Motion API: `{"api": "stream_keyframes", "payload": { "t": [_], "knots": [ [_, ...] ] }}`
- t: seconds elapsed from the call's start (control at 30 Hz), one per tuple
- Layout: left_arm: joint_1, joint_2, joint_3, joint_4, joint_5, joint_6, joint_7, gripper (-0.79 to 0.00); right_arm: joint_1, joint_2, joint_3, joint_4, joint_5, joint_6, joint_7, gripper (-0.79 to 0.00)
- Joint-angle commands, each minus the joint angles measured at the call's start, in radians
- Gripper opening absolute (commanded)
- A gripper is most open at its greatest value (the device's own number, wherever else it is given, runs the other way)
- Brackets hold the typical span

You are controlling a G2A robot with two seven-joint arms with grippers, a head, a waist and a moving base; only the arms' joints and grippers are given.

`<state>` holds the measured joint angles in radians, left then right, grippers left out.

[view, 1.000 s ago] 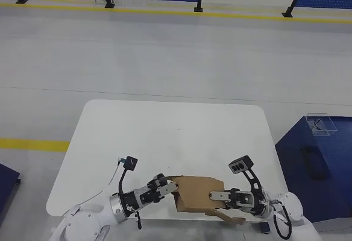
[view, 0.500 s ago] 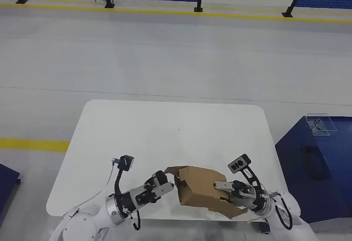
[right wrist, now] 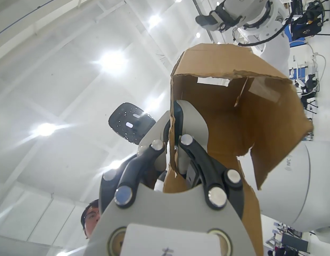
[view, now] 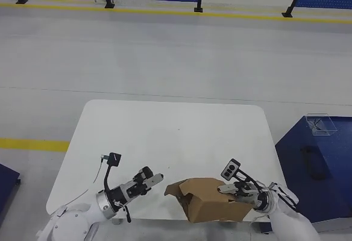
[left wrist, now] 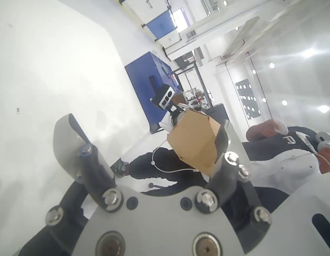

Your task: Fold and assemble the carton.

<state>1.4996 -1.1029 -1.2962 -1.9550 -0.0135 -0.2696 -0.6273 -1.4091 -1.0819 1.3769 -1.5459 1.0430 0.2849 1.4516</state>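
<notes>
The brown carton (view: 207, 199) is held half unfolded in the air over the table's front edge, with an open flap toward the left arm. My right gripper (view: 231, 190) is shut on the carton's upper wall. In the right wrist view the gripper (right wrist: 173, 123) pinches a torn cardboard edge, and the carton's open inside (right wrist: 260, 113) faces the camera. My left gripper (view: 154, 176) is open and stands a short way left of the carton, not touching it. In the left wrist view the gripper (left wrist: 143, 126) holds nothing, and the carton (left wrist: 194, 139) lies beyond its fingers.
The white table (view: 164, 132) stretches bare behind and to the left of the carton. A blue cabinet (view: 326, 162) stands off the table's right side. The carton is close to the front edge.
My left gripper has drawn back to the left, away from the carton's flap. My right gripper has turned the carton and carried it toward the front edge.
</notes>
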Motion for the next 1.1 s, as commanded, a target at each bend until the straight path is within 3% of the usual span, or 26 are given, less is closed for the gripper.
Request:
{"api": "stream_keyframes", "payload": {
  "t": [0.0,0.33,0.57,1.07],
  "knots": [
    [-0.004,-0.001,0.020,-0.004,-0.010,0.001,-0.019,0.000,0.000,0.001,-0.001,-0.002,-0.002,-0.003,-0.001,-0.785],
    [-0.038,-0.006,0.075,0.020,-0.010,0.016,-0.031,0.000,-0.003,0.002,-0.006,-0.003,0.013,-0.025,-0.009,-0.785],
    [-0.050,-0.006,0.048,0.042,-0.066,0.019,-0.012,0.000,-0.001,0.003,0.000,-0.001,0.037,-0.026,-0.015,-0.785],
    [-0.061,-0.003,0.088,0.012,-0.056,0.064,-0.098,0.000,0.000,0.007,-0.014,-0.022,0.011,-0.022,-0.028,-0.785]
  ]
}}
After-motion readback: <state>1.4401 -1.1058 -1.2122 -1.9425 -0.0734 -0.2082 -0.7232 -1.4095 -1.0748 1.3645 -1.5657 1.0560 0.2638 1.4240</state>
